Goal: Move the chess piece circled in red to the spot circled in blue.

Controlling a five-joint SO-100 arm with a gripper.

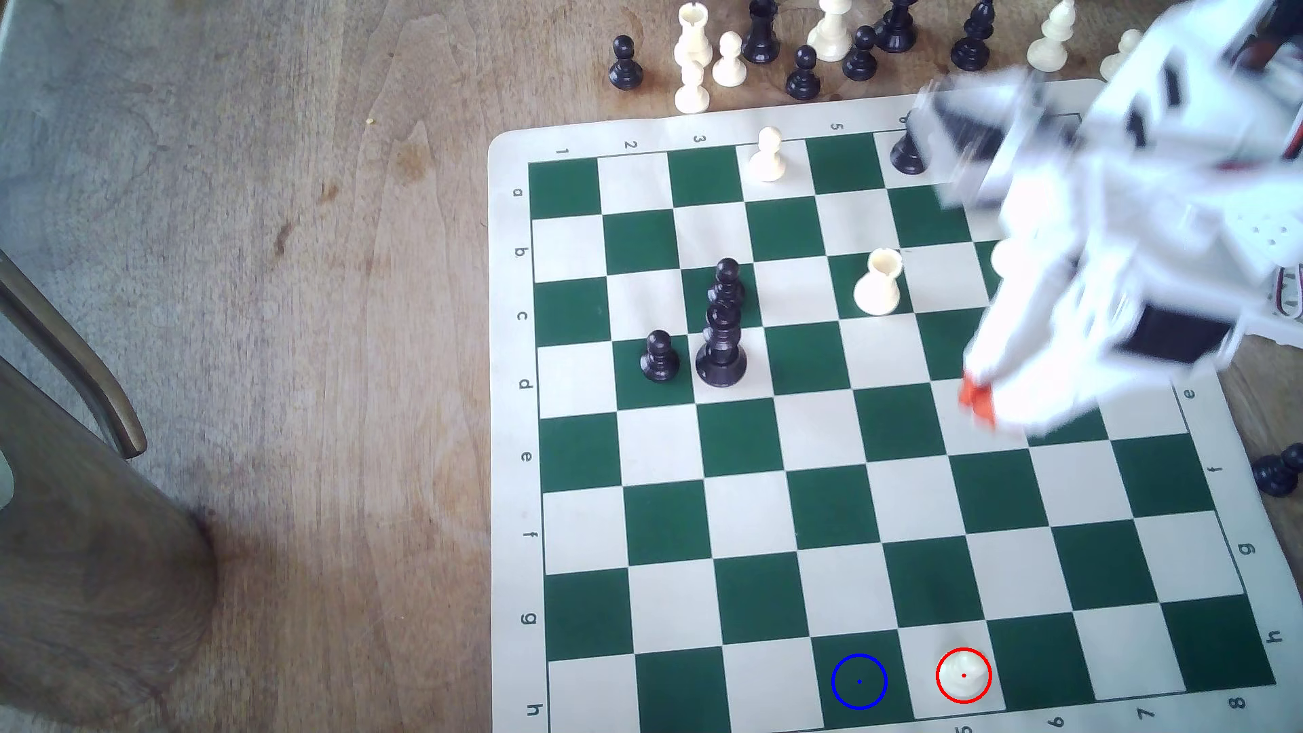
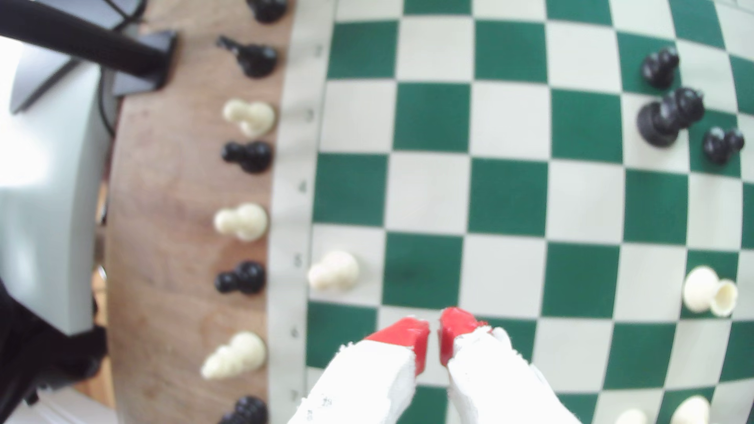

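The cream-white pawn [image 1: 964, 675] stands ringed in red on a cream square in the board's nearest row, column 5; in the wrist view the pawn [image 2: 333, 271] sits by the numbered border. The blue-ringed dark green spot [image 1: 859, 681] is the adjacent square on the exterior view's left, with nothing on it. My gripper [image 1: 976, 402], white with red fingertips [image 2: 408, 332] and blurred by motion, hovers over the board's right middle, several rows from the pawn. In the wrist view the gripper [image 2: 434, 332] is shut with nothing in it.
A cream rook [image 1: 878, 282], a cream pawn [image 1: 768, 155], a black king [image 1: 720, 345] and black pawns [image 1: 659, 356] stand on the green-and-cream board [image 1: 511, 423]. Spare pieces [image 1: 761, 42] crowd the wooden table beyond the far edge; more pieces [image 2: 242, 222] line the near border.
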